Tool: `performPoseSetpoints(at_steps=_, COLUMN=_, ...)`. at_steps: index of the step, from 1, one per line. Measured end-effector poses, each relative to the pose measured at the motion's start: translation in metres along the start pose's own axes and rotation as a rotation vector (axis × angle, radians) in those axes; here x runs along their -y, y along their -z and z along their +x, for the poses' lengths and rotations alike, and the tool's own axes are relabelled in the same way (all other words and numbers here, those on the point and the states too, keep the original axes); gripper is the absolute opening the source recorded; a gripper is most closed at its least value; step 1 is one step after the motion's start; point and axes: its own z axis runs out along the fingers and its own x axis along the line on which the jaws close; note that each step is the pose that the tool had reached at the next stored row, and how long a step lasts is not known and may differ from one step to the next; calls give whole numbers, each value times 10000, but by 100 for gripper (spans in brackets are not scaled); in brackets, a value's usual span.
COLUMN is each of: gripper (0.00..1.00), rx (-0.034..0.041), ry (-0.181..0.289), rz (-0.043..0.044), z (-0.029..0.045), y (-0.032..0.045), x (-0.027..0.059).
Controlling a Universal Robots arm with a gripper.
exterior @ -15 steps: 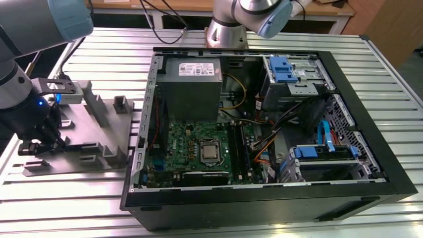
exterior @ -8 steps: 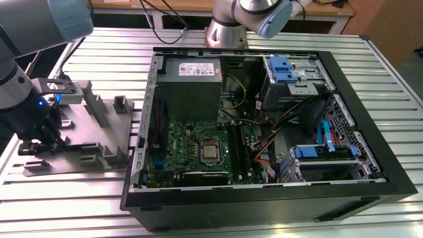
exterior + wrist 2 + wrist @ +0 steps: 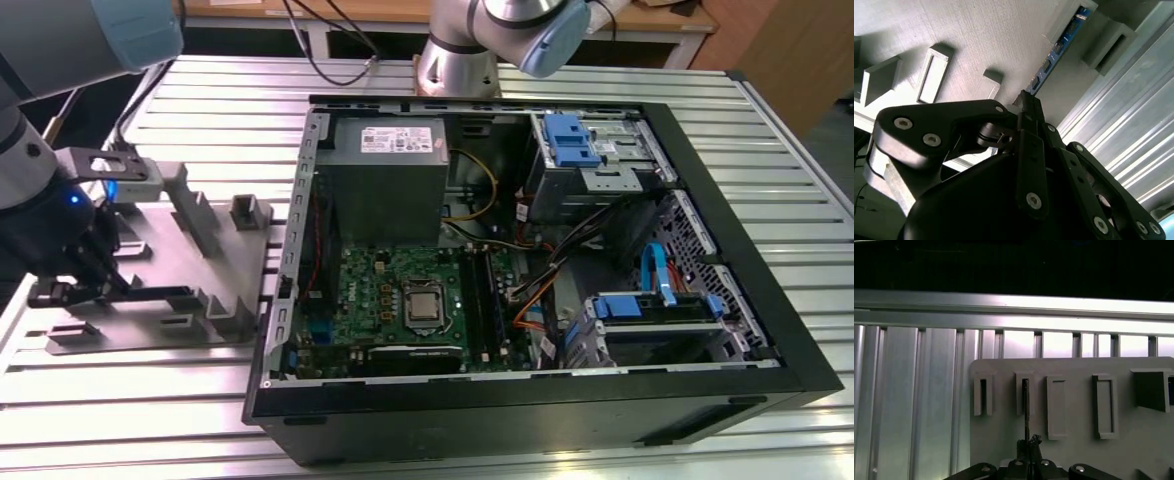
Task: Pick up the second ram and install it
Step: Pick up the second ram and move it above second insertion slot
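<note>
Gripper (image 3: 56,290) stands over the grey tray (image 3: 160,230), which lies at about 9 o'clock of the open computer case (image 3: 534,395) in the exterior view. Fingers (image 3: 1030,145) are drawn together on the second ram (image 3: 1056,52). The grip is judged firm, since no gap shows beside the stick in the second wrist view. Ram stands on edge and reads as a thin line. Its long axis runs straight out from between the fingertips in both wrist views, lengthwise along the tray. One end sits in a slotted block (image 3: 1019,395) in the first wrist view, so the stick is judged not yet lifted clear. Motherboard (image 3: 394,295) lies toward 3 o'clock of the gripper, well apart, inside the case.
</note>
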Motion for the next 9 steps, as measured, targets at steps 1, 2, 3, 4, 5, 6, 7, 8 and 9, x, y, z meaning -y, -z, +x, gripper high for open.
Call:
performPoseSetpoints(at_steps=1, gripper=11, rx=1, ry=0, rz=1, z=0, y=5, x=0)
performPoseSetpoints(at_steps=2, gripper=11, rx=2, ry=-1, rz=2, z=0, y=4, x=0)
performPoseSetpoints(at_steps=3, gripper=11, rx=2, ry=-1, rz=2, z=0, y=4, x=0)
performPoseSetpoints(at_steps=4, gripper=11, rx=2, ry=-2, rz=2, z=0, y=4, x=0)
performPoseSetpoints(at_steps=5, gripper=11, rx=2, ry=-6, rz=2, z=0, y=4, x=0)
performPoseSetpoints(at_steps=6, gripper=11, rx=2, ry=-49, rz=2, z=0, y=5, x=0)
performPoseSetpoints(at_steps=7, gripper=11, rx=4, ry=-91, rz=3, z=0, y=5, x=0)
performPoseSetpoints(at_steps=8, gripper=11, rx=4, ry=-95, rz=3, z=0, y=5, x=0)
performPoseSetpoints(at_steps=9, gripper=11, rx=4, ry=-100, rz=4, z=0, y=4, x=0)
